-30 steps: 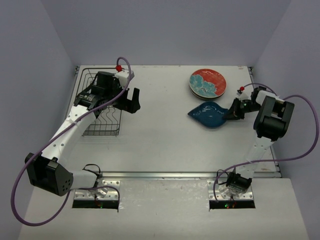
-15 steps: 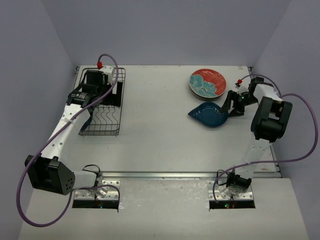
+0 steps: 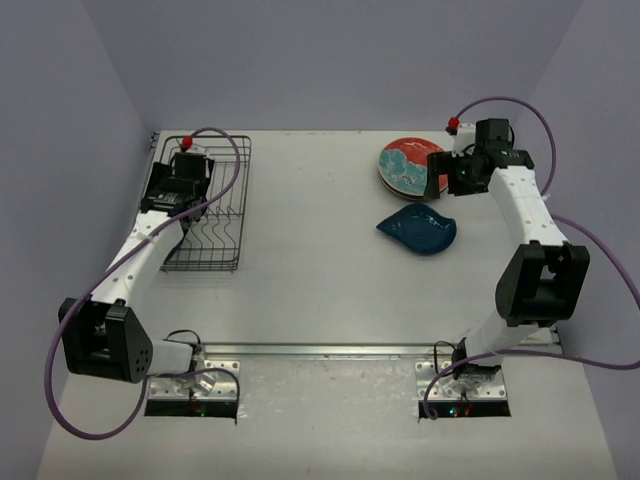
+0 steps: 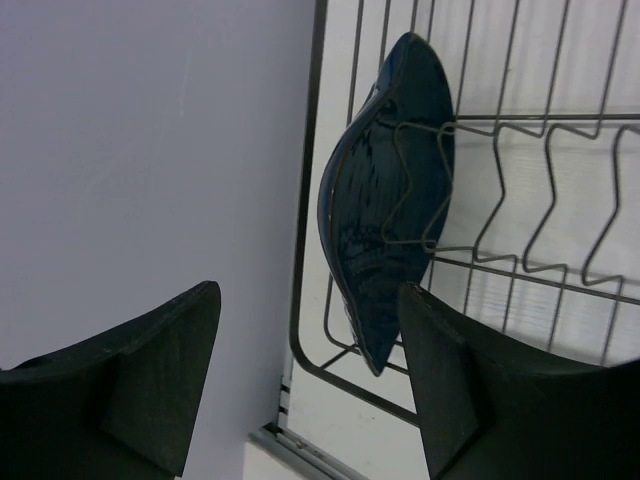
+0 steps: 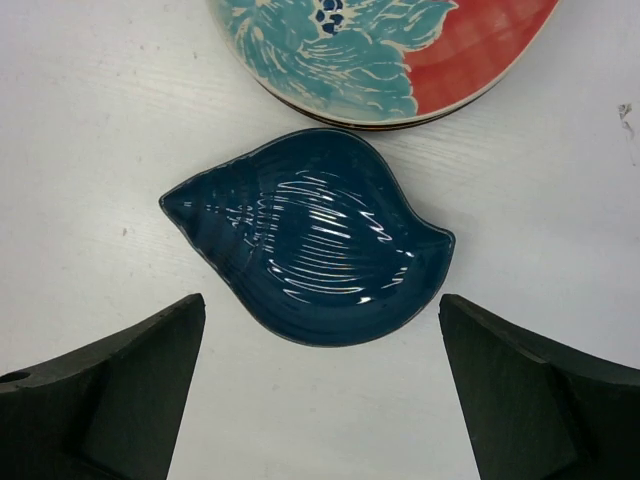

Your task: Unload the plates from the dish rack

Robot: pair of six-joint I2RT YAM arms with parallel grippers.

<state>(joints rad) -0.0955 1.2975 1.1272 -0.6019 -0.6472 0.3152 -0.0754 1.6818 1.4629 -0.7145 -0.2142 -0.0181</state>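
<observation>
Top external view: the dish rack sits at the far left of the table, close to the wall. The left gripper hangs over the rack's far left part, pointing down into it. At the far right, a stack of red plates with teal flowers lies flat. Just on its near side lies a dark blue shell-shaped dish. The right gripper hovers by the stack's right edge.

Left wrist view: the jaws are spread. Below them a dark blue plate stands on edge among the rack's prongs, at the corner beside the wall.

Right wrist view: the jaws are spread wide above the shell-shaped dish. It lies flat, close against the red plates; whether they touch I cannot tell.
</observation>
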